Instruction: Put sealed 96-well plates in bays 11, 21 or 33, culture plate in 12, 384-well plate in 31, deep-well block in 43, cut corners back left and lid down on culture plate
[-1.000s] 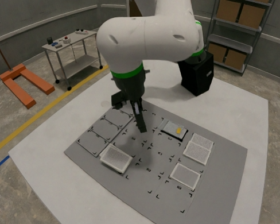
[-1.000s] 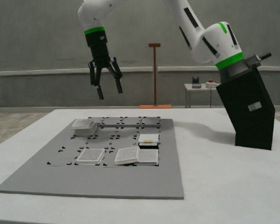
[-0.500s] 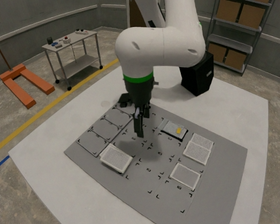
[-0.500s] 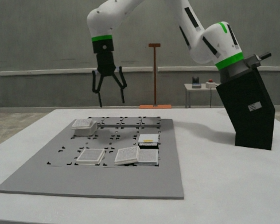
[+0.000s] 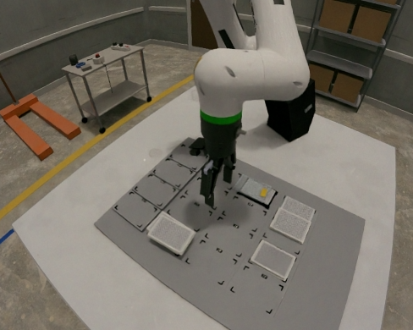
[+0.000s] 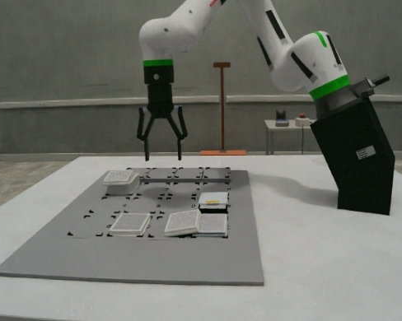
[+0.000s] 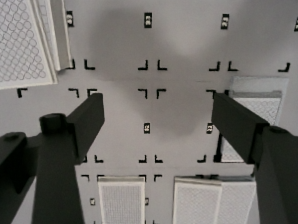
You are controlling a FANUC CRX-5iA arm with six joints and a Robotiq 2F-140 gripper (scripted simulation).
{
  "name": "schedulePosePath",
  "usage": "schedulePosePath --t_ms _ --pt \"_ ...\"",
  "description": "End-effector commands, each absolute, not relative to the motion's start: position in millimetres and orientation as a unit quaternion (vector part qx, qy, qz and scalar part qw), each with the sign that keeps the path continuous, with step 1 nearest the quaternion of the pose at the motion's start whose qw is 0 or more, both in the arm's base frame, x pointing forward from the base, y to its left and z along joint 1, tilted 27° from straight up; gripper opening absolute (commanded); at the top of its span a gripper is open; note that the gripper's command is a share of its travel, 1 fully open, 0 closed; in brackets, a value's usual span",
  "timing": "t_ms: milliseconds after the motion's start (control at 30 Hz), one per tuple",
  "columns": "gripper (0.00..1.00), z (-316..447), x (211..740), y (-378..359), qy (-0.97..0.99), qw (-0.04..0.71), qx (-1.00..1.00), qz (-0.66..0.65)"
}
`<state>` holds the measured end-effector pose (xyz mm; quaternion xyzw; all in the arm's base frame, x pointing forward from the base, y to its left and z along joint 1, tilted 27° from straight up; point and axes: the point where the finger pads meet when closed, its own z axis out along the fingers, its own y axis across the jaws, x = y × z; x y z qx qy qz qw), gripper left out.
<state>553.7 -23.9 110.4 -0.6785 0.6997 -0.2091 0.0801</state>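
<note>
My gripper [image 5: 215, 198] hangs open and empty above the middle of the grey deck [image 5: 223, 228]; it also shows in the exterior view [image 6: 162, 158] and the wrist view [image 7: 157, 107]. A white plate lies askew on top of another plate or block. The dark culture plate with a yellow mark on its lid [image 5: 257, 190] [image 6: 213, 200] lies in a bay, and the lid looks a little askew. A white plate [image 5: 290, 225] [image 6: 182, 222] [image 7: 210, 200] leans tilted on another plate [image 5: 299, 207] [image 6: 213, 224]. One more plate [image 5: 273, 259] [image 6: 130, 223] [image 7: 121, 200] lies flat.
A row of raised bay floors [image 5: 157, 186] [image 6: 180, 174] runs along one edge of the deck. The arm's black pedestal [image 5: 291, 114] [image 6: 357, 165] stands beside the deck. A metal cart [image 5: 105, 80] and shelves [image 5: 350, 46] stand off the table.
</note>
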Motion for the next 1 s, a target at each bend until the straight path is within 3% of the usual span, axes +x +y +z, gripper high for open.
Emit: schedulePosePath --t_ms 0,367,400,967 --pt "0.70 111 554 -24 0.701 0.081 -0.674 -0.217" --pt "0.70 111 554 -24 0.701 0.081 -0.674 -0.217" --pt "1.00 109 552 -21 0.701 0.081 -0.674 -0.217" --pt "1.00 85 521 24 0.701 0.081 -0.674 -0.217"
